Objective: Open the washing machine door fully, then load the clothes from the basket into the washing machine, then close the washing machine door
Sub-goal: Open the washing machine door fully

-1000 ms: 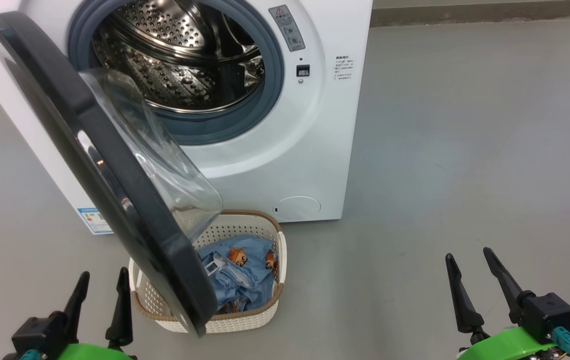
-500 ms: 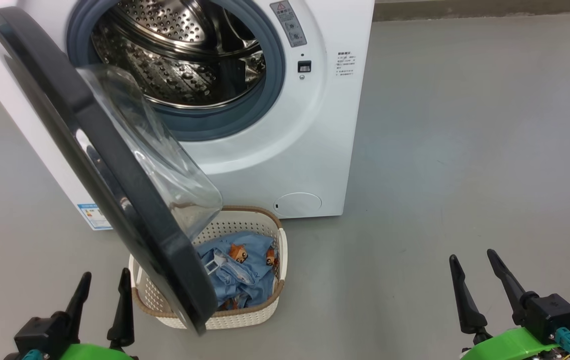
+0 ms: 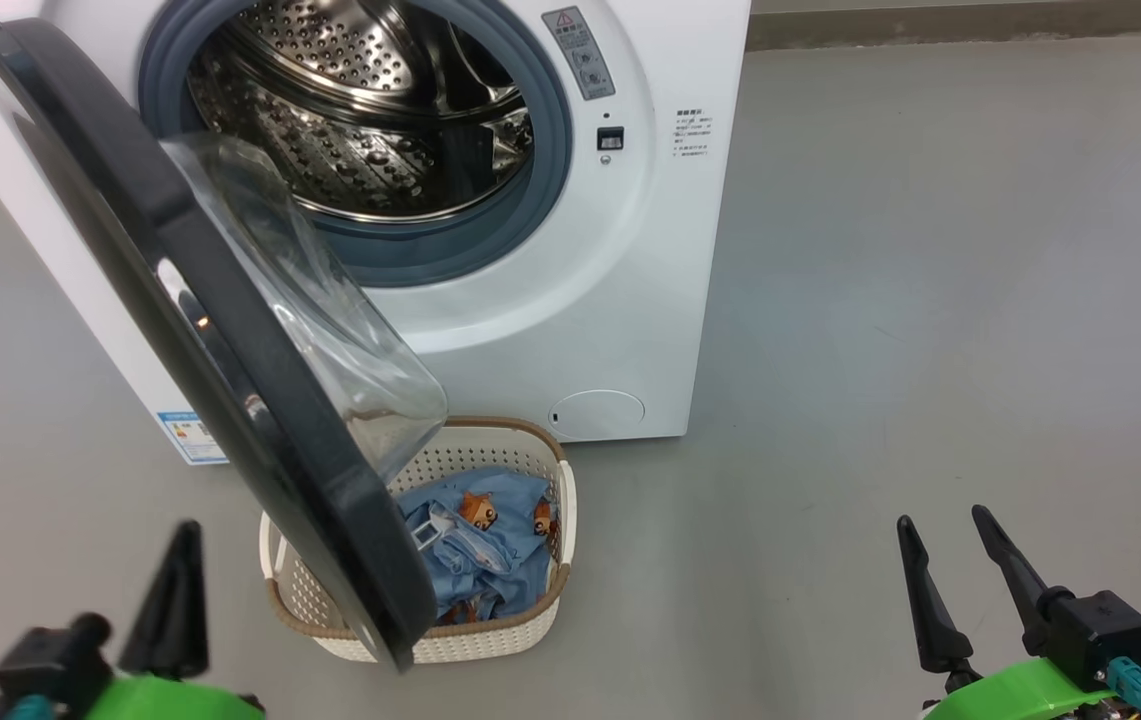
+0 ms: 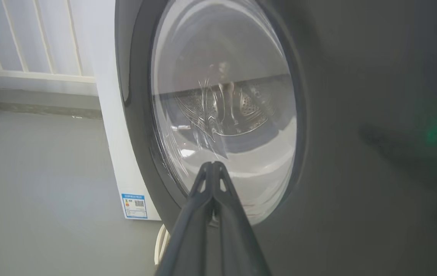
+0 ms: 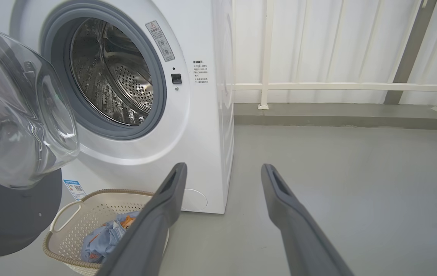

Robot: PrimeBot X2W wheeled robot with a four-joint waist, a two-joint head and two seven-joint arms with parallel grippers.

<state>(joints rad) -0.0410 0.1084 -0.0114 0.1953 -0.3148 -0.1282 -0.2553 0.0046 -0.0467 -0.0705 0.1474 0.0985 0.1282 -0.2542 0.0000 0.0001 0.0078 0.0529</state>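
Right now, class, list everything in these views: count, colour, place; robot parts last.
washing machine: one, white, on the grey floor
basket: one, cream, brown rim, in front of the machine
clothes: one bundle, light blue, orange prints, in the basket
washing machine door: one, black rim, clear glass, open above the basket
railing: one, white, behind the machine
left end effector: one, dark, shut, facing the door
right end effector: one, dark, open, lower right

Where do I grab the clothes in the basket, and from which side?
Pinch the raised crumpled fold at the top of the clothes, coming down from the right with the open right gripper. The washing machine door overhangs the left half of the basket, so only the right side looks reachable from above.
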